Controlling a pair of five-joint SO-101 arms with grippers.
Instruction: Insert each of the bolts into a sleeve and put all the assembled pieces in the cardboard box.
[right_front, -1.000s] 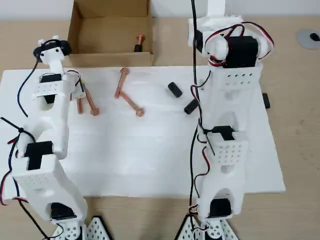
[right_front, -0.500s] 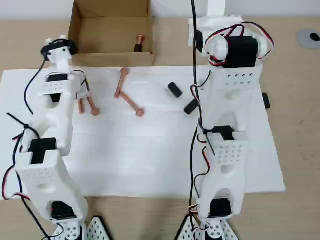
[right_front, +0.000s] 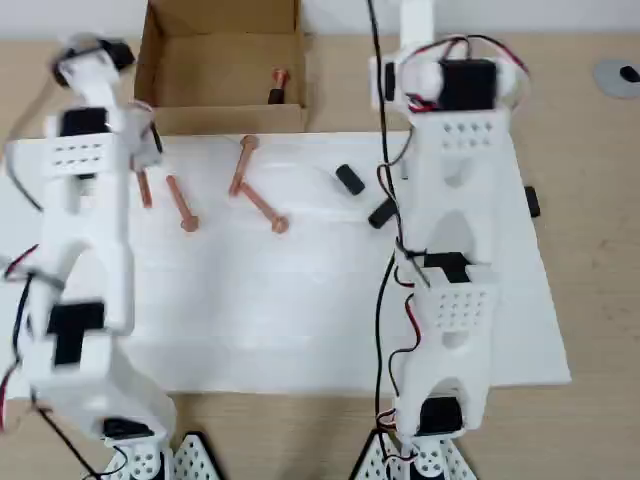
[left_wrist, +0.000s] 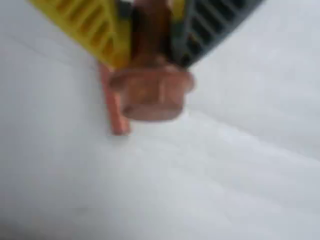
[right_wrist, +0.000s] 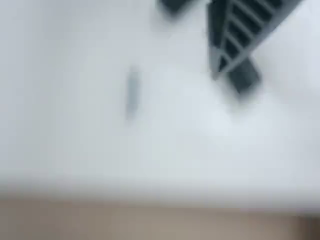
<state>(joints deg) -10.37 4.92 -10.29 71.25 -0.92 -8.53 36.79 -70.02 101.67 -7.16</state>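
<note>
Pinching a copper bolt (left_wrist: 152, 92) by its shank, head hanging clear of the white mat (right_front: 300, 300), the left gripper (left_wrist: 149, 57) is closed on it, carrying it left, away from the black sleeves (right_front: 349, 179) lying by the right gripper (right_wrist: 222, 60), whose opening I cannot tell

We are finding nothing legible in any view. We are reading no lettering, number or sign on the cardboard box (right_front: 225, 118) or on the white sheet (right_front: 300, 300). The head of the bolt (left_wrist: 152, 92) is showing too blurred for any stamp.
</note>
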